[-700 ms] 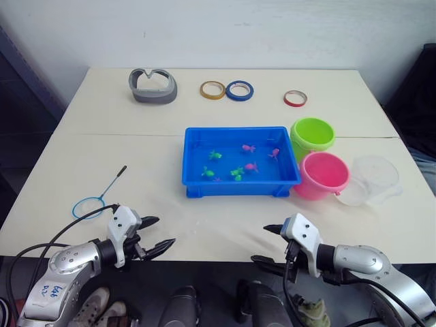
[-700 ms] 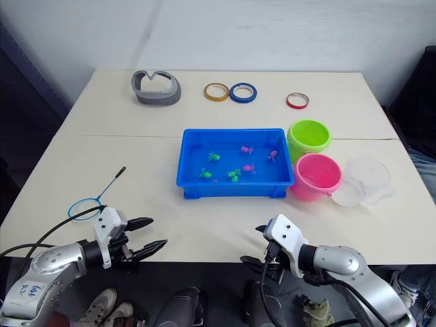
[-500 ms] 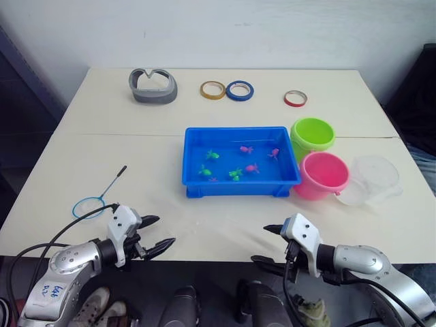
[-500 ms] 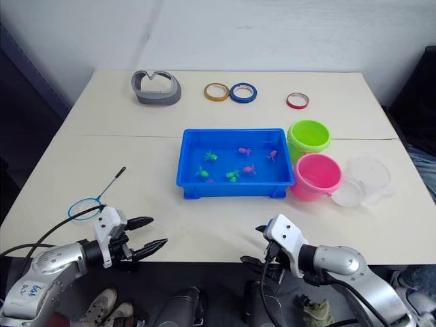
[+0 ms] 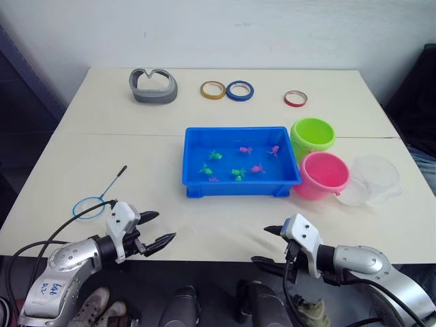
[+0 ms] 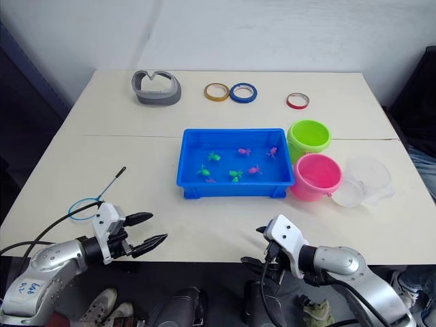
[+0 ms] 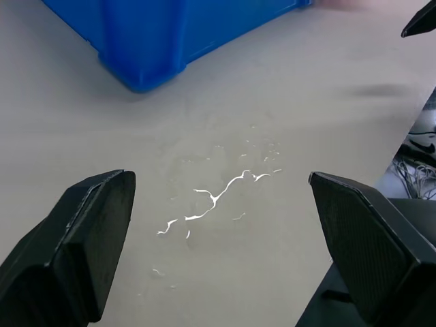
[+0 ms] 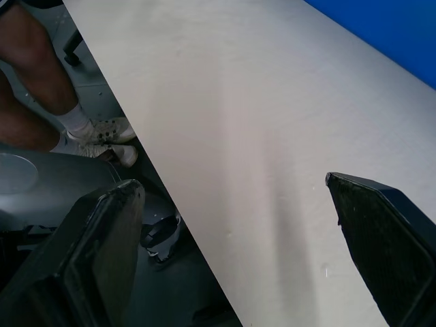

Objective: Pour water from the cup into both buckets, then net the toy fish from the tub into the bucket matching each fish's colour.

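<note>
— At the near edge of the cream table (image 5: 136,150), how do the arms stand?

— Both low, each empty. Left end effector (image 5: 155,229) has its fingers spread wide; right end effector (image 5: 266,244) likewise gapes.

— And the small blue-rimmed hoop net (image 5: 95,201)?

— Flat on the table, near the left end effector.

— Farther out?

— Shallow bright blue plastic tub (image 5: 240,180) mid-table, tiny green and pink toy fish (image 5: 237,174) inside. Right of it, the pink bucket (image 5: 323,176) touching the lime green bucket (image 5: 312,135); the clear plastic cup (image 5: 371,180) just beside the pink one.
</note>
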You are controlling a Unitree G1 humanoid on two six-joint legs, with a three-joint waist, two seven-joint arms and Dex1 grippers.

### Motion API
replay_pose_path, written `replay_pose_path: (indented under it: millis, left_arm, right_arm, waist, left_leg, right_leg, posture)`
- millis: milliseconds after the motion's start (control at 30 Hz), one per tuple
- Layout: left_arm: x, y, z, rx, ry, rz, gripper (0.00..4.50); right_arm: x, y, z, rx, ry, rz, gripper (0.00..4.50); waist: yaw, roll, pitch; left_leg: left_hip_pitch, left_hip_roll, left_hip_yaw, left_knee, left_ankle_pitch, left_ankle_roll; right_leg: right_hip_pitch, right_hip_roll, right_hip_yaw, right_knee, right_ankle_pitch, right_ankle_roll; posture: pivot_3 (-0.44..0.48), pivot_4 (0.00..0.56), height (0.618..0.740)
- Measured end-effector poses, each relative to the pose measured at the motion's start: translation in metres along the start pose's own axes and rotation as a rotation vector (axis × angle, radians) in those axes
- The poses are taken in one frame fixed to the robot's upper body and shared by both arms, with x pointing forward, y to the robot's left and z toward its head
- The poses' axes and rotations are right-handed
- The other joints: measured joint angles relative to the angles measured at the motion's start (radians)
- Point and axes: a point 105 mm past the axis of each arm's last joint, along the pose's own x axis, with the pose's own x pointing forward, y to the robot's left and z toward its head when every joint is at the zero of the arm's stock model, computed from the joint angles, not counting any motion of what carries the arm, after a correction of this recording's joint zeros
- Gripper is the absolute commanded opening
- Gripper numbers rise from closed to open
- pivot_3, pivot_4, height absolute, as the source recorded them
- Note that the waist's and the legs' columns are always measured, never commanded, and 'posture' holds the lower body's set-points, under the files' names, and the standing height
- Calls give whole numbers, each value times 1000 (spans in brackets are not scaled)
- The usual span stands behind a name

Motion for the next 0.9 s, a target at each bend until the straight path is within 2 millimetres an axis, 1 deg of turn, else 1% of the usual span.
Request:
replay_pose_path:
  millis: [67, 133, 167, 200, 233, 300, 367, 467, 567, 667, 767, 900]
  left_arm:
    - [-7, 22, 2, 46, 41, 29, 4469]
    - [-14, 42, 9, 89, 78, 52, 4469]
    - [-17, 50, 16, 107, 78, 62, 4469]
    - [-17, 57, 27, 129, 74, 53, 4469]
    - [-17, 60, 35, 147, 69, 49, 4469]
    - [-8, 62, 62, 201, 54, -5, 4469]
    - [4, 58, 83, 243, 43, -64, 4469]
    - [23, 47, 98, 259, 40, -153, 4469]
    - [46, 27, 112, 278, 13, -272, 4469]
    - [59, 10, 124, 305, -11, -370, 4469]
    - [74, -7, 132, 319, -32, -459, 4469]
    - [90, -24, 130, 312, -50, -536, 4469]
  right_arm:
    - [-3, -4, 1, 19, -18, -31, 4500]
    - [-11, -13, 0, 40, -23, -88, 4500]
    - [-17, -19, -2, 53, -20, -127, 4500]
    - [-26, -27, -5, 77, -15, -182, 4500]
    - [-31, -31, -6, 87, -11, -214, 4500]
    - [-53, -48, -12, 154, -14, -337, 4500]
    - [-74, -62, -15, 220, -41, -451, 4500]
    - [-99, -75, -17, 309, -96, -583, 4500]
    - [-120, -90, -22, 388, -150, -723, 4500]
    - [-132, -104, -26, 438, -172, -834, 4500]
    - [-142, -120, -39, 525, -166, -942, 4500]
    - [-153, -138, -55, 626, -166, -1076, 4500]
  waist:
    - [0, 0, 0]
    - [3, 0, 0]
    - [4, 0, 0]
    - [9, 0, 0]
    - [9, -1, 0]
    - [18, -1, 0]
    - [23, -1, 0]
    - [22, -1, 0]
    - [16, -1, 0]
    - [4, -1, 0]
    - [-2, -1, 0]
    - [-5, -1, 0]
  left_leg:
    - [0, 0, 0, 0, 0, 0]
    - [0, 0, 0, 0, 0, -1]
    - [0, 0, 0, 0, 0, 0]
    - [-1, -1, 0, 0, 0, 0]
    - [-1, -1, 0, 1, 0, 0]
    - [-1, -2, 0, 1, 0, 0]
    - [-1, -2, 1, 0, 0, 1]
    - [-1, -2, 1, -1, 0, 0]
    - [-1, -2, 3, 0, 0, 0]
    - [0, -2, 3, 0, 1, 0]
    - [2, -3, 5, 0, 2, 0]
    - [3, -3, 6, 0, 4, -1]
  right_leg:
    - [0, 0, -1, 1, 0, -1]
    - [0, 0, -1, 2, 0, -1]
    - [0, 0, -1, 1, 0, -1]
    - [0, -1, -1, 1, 0, -1]
    - [0, -1, -1, 1, 0, 0]
    - [0, -1, -1, 0, 1, 1]
    - [1, -1, 0, -1, 1, 2]
    - [1, 0, 0, -1, 1, 2]
    - [1, 1, 1, 0, 1, 3]
    - [1, 1, 1, 1, 1, 3]
    - [0, 1, 3, 4, 1, 3]
    - [-1, 1, 6, 7, 1, 3]
  posture:
    - [0, 150, 713]
    - [0, 150, 713]
    - [0, 150, 713]
    - [0, 150, 713]
    - [0, 150, 713]
    - [0, 150, 713]
    - [0, 150, 713]
    - [0, 150, 713]
    - [0, 150, 713]
    - [0, 150, 713]
    - [0, 150, 713]
    - [0, 150, 713]
